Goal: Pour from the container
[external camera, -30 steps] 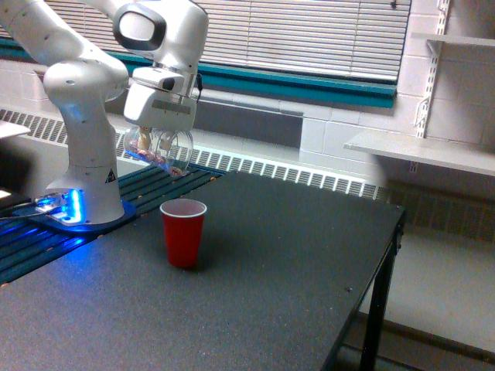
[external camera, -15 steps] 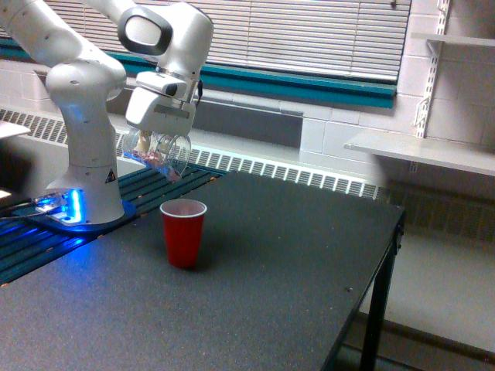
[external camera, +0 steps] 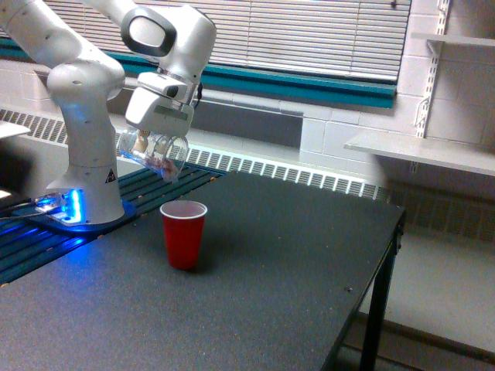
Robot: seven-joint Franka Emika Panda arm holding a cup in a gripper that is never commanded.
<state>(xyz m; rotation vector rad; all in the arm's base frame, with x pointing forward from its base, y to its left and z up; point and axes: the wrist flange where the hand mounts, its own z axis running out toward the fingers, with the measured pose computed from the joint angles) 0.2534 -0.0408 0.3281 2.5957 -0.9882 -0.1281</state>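
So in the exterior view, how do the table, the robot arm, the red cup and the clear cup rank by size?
1. Table
2. Robot arm
3. Red cup and clear cup: they look alike in size, and the clear one is tilted and partly hidden by the gripper, so no ranking.

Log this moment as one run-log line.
phase: pouring | gripper: shut on clear cup, tilted, above and to the exterior view's left of red cup | red cup: upright on table

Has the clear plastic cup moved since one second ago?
Yes. The clear plastic cup has risen slightly and tipped further, judged against the red plastic cup standing unmoved below.
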